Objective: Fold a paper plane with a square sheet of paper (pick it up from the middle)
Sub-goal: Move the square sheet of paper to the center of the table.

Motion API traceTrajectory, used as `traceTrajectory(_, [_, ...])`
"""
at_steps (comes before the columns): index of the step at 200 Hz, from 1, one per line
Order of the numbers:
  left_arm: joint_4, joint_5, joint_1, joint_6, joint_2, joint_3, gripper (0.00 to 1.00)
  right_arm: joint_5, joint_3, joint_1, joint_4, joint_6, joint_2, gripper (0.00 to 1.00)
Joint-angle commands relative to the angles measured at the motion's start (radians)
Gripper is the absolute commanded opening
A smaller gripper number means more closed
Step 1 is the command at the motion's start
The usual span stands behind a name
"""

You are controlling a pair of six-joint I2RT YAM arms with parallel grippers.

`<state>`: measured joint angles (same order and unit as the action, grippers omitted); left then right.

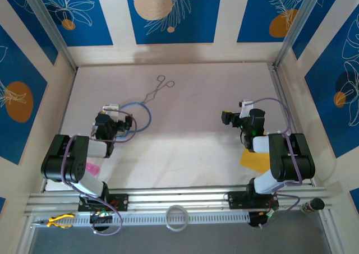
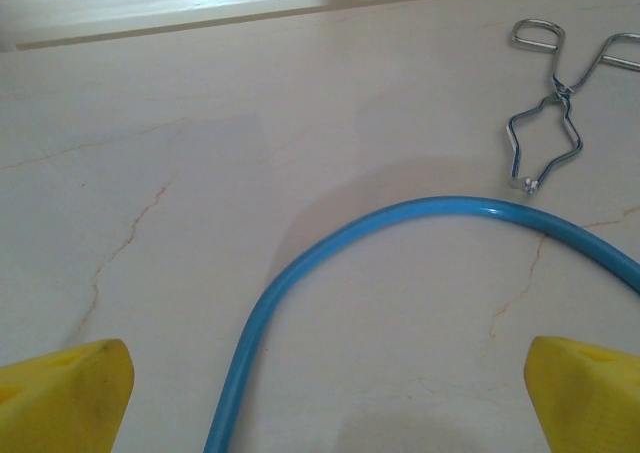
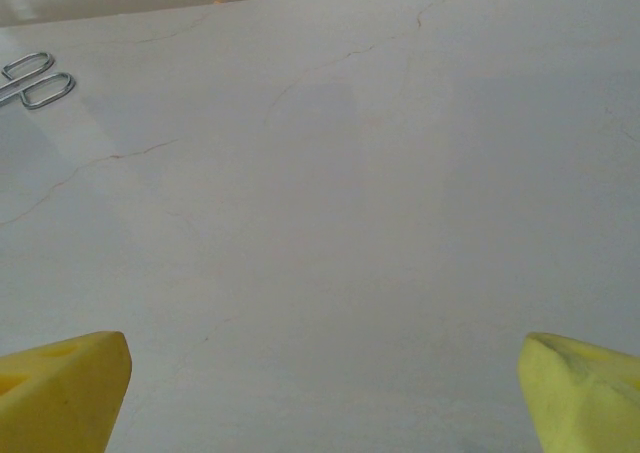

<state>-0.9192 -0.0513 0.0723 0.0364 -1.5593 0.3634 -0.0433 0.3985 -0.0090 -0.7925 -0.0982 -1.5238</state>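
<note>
Both my grippers hang wide open over the pale, veined counter (image 1: pixel 196 142) with nothing between their yellow fingers. In the left wrist view, my left gripper (image 2: pixel 325 413) has a fingertip (image 2: pixel 65 393) in each lower corner, and a blue cable (image 2: pixel 350 235) arcs across the counter just ahead of them. Beyond the cable lies a wire tongs-like tool (image 2: pixel 548 133), flat on the surface. My right gripper (image 3: pixel 320 403) is spread just as far over bare counter, with the tool's two loop handles at the upper left edge of the right wrist view. The square sheet of paper (image 1: pixel 253 160) sits on the right side of the counter close to the near edge, by my right arm's base and apart from my right gripper. It is plain orange-yellow and lies flat. My right forearm covers part of it, so I see a slanted patch with one corner pointing left. A small pink slip (image 1: pixel 92 168) lies under my left arm.
</note>
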Motion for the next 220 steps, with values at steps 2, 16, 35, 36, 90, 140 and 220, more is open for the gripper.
traceTrajectory(2, [-0.003,0.028,-0.005,0.017,-0.005,0.020,1.00,0.026,0.027,-0.009,0.001,-0.004,0.000,0.99])
traceTrajectory(16, [-0.002,0.028,-0.005,0.017,-0.005,0.019,1.00,0.028,0.029,-0.009,0.002,-0.005,-0.001,0.99])
traceTrajectory(35, [-0.013,0.025,-0.005,0.017,-0.004,0.013,1.00,0.028,0.029,-0.010,0.004,-0.005,-0.001,0.99])
traceTrajectory(36, [-0.016,0.026,-0.005,0.017,-0.004,0.012,1.00,0.028,0.029,-0.011,0.004,-0.005,-0.001,0.99])
traceTrajectory(90, [-0.024,0.045,-0.005,0.022,-0.004,0.008,1.00,0.029,0.023,-0.009,-0.004,-0.006,0.003,0.99])
traceTrajectory(140, [-0.081,0.087,-0.005,0.038,0.037,-0.041,1.00,-0.004,0.016,0.018,-0.003,0.022,0.018,0.99])
traceTrajectory(220, [0.452,-0.114,-0.008,-0.257,0.447,0.075,1.00,-0.171,0.318,-0.043,0.873,-0.281,0.300,0.99])
